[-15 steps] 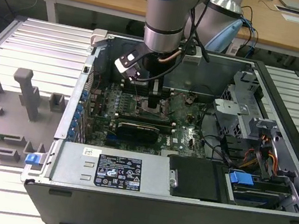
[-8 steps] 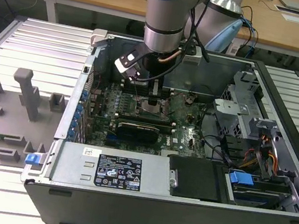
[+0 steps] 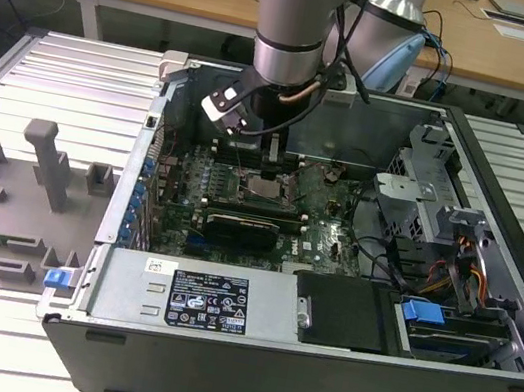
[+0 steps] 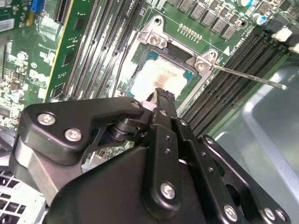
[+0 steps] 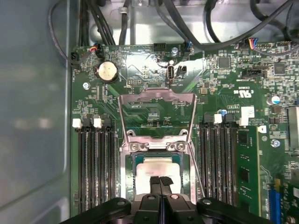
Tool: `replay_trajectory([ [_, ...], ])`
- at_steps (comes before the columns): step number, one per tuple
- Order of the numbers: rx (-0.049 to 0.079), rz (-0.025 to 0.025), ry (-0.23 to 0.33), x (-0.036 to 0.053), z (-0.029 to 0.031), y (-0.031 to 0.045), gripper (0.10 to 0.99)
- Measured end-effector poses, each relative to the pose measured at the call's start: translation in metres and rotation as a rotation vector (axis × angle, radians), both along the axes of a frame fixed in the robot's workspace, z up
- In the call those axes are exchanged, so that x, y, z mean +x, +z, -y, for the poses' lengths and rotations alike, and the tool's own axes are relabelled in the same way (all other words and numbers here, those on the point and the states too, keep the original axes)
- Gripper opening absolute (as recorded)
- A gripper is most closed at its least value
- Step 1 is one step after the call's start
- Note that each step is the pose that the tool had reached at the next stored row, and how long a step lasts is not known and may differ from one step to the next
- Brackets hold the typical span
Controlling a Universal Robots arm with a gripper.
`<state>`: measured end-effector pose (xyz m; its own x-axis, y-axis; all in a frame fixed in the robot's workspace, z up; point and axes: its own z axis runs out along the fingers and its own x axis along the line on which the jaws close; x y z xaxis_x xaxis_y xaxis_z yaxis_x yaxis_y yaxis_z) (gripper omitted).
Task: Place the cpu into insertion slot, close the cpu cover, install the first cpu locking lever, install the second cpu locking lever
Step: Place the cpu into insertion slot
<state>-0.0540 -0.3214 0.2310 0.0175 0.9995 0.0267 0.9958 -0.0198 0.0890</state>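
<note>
In the exterior view we see the hand (image 3: 270, 170) reaching down into the open case (image 3: 311, 377), right over the cpu (image 3: 265, 192). In the second wrist view a thin lever (image 4: 247, 77) juts free beside the socket. In the first wrist view the hand's fingers are pressed together, gripping nothing we can see; the cpu sits in the slot (image 5: 136, 164), with the cover (image 5: 156, 97) swung open.
</note>
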Motion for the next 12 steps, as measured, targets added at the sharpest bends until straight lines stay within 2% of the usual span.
replay_trajectory([
  [4, 0.000, 0.0000, 0.000, 0.0000, 0.0000, 0.0101, 0.106],
  [6, 0.000, 0.0000, -0.001, 0.0001, 0.0000, 0.0233, 0.106],
  [8, 0.000, 0.0000, -0.001, 0.0002, 0.0000, 0.0318, 0.106],
  [9, 0.000, 0.0000, -0.002, 0.0002, 0.0000, 0.0341, 0.106],
  [12, 0.000, 0.0001, -0.002, 0.0002, 0.0000, 0.0341, 0.106],
])
